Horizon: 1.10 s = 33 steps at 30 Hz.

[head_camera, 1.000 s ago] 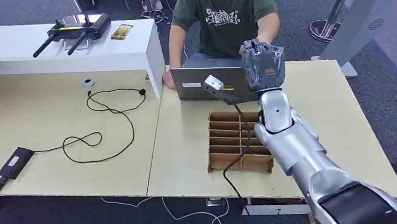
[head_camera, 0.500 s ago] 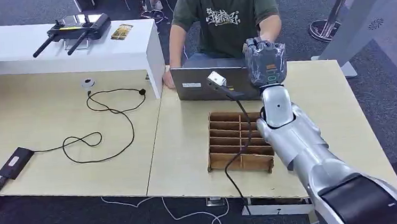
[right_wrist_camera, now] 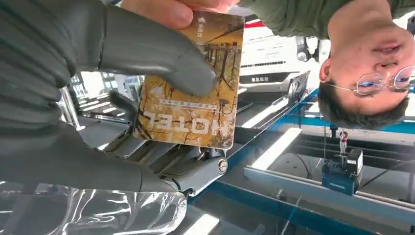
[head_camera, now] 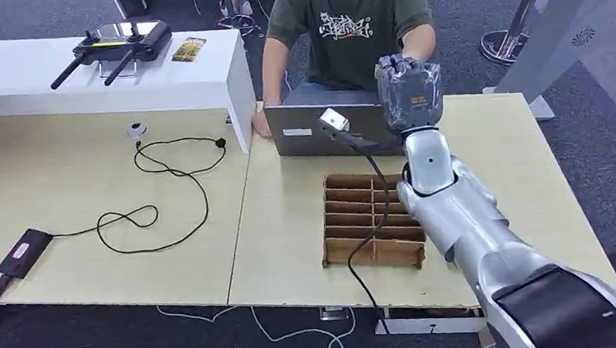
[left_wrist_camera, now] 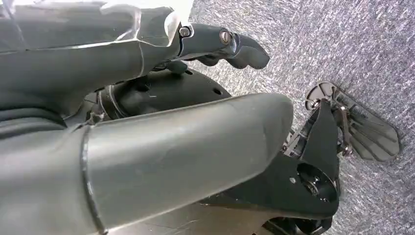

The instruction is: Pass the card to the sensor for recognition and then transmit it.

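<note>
My right hand (head_camera: pixel 409 93) is raised over the far edge of the table, in front of a seated person (head_camera: pixel 348 23). In the right wrist view this hand (right_wrist_camera: pixel 73 98) pinches a brown card printed HOTEL (right_wrist_camera: pixel 195 112) under its thumb. The person's fingers (right_wrist_camera: pixel 171 11) touch the card's far end. A small white sensor (head_camera: pixel 333 122) on a black stalk with a cable stands just left of the hand. My left hand (left_wrist_camera: pixel 147 147) hangs over the grey carpet, fingers apart, holding nothing.
A grey laptop (head_camera: pixel 318 132) sits between the person and a cardboard divider box (head_camera: pixel 370 219). On the white shelf (head_camera: pixel 156 78) lie a black controller (head_camera: pixel 120 43) and another brown card (head_camera: pixel 188 49). A power adapter (head_camera: pixel 22 250) and cable (head_camera: pixel 165 193) lie on the left table.
My right hand has risen a little and moved slightly farther toward the person, with the card still in it. The sensor shifted a bit with it.
</note>
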{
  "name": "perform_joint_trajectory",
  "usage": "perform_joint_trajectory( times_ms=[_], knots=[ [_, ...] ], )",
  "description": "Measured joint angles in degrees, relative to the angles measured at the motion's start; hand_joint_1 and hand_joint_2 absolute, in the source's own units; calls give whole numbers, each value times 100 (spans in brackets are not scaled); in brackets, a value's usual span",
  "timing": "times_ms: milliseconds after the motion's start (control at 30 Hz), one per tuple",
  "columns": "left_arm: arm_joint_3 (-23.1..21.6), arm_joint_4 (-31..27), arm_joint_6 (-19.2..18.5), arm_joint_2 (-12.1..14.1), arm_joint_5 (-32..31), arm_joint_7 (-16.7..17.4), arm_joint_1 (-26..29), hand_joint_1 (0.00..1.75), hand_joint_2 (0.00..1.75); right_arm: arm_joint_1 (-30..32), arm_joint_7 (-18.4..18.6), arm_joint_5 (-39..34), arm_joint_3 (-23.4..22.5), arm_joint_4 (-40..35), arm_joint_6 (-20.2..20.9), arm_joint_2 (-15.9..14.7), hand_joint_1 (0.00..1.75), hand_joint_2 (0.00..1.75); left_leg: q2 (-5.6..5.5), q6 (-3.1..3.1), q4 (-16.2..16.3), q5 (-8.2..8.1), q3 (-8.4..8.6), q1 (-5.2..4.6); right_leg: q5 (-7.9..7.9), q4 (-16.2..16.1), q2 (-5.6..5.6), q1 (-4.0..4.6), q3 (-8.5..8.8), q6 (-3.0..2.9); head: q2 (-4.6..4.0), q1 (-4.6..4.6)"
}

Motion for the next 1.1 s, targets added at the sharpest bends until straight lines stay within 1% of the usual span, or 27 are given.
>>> perform_joint_trajectory(
  times_ms=[33,267,767,900,967,1100],
  knots=[
    [-7,0,0,0,-5,5,-2,0,0,0,13,0,0,0,0,0,0,175,0,0,0,0,0,0,0,0,0,0,0,0,0,0],
    [-83,0,0,0,-15,46,-21,0,0,-31,24,0,2,50,0,33,0,175,0,0,0,0,0,0,0,0,0,0,0,0,0,0],
    [-101,0,0,2,-22,72,-59,0,0,-46,20,-7,0,101,0,59,0,175,0,0,0,0,0,0,1,0,0,0,0,-1,0,0],
    [-103,0,0,4,13,72,-62,0,0,170,-287,-57,-206,-407,-2,59,0,175,0,0,0,0,1,0,0,-1,0,0,-2,-1,0,-2],
    [-103,0,0,11,37,70,-62,0,0,346,-499,-107,-435,-788,-2,59,0,175,-1,0,0,0,0,0,0,-1,-1,0,-2,-1,0,-2],
    [-103,0,-2,31,120,42,-60,0,0,761,-1089,-256,-938,-1610,-2,61,0,175,-1,0,0,0,-1,0,0,-1,-1,0,-1,0,0,-2]
  ],
)
